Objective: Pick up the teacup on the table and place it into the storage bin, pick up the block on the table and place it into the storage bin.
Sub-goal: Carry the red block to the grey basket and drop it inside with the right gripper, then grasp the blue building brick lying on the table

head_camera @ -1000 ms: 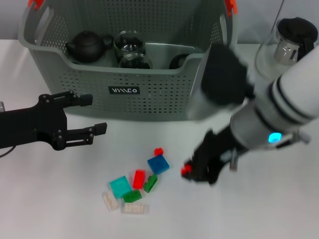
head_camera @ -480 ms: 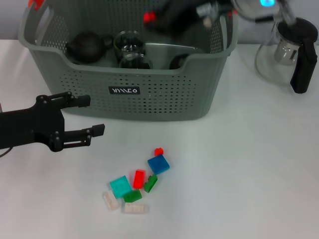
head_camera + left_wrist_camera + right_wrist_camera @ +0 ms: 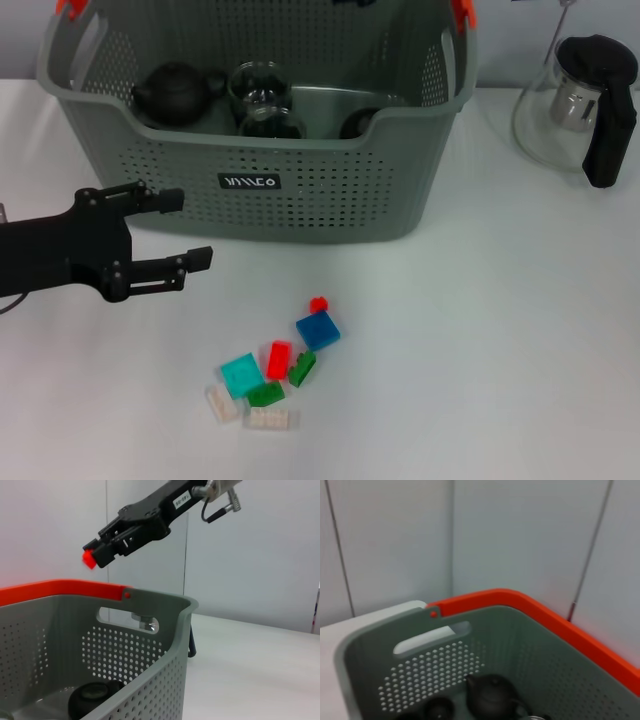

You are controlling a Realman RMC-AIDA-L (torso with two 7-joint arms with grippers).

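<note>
You had bright, even light from above. The table [image 3: 480, 350] showed almost no shadow, only a soft one under the left claw [image 3: 190, 228]. The jug [image 3: 560, 105] carried mild glare. The right wrist view looked soft, the bin [image 3: 530, 645] hazy; the left wrist view stayed crisp.

Left gripper [image 3: 178, 228]: low at left, arm horizontal, fingers spread apart, empty. Right gripper [image 3: 96, 558]: raised high, fingers clamped on small red block [image 3: 89, 559].
</note>
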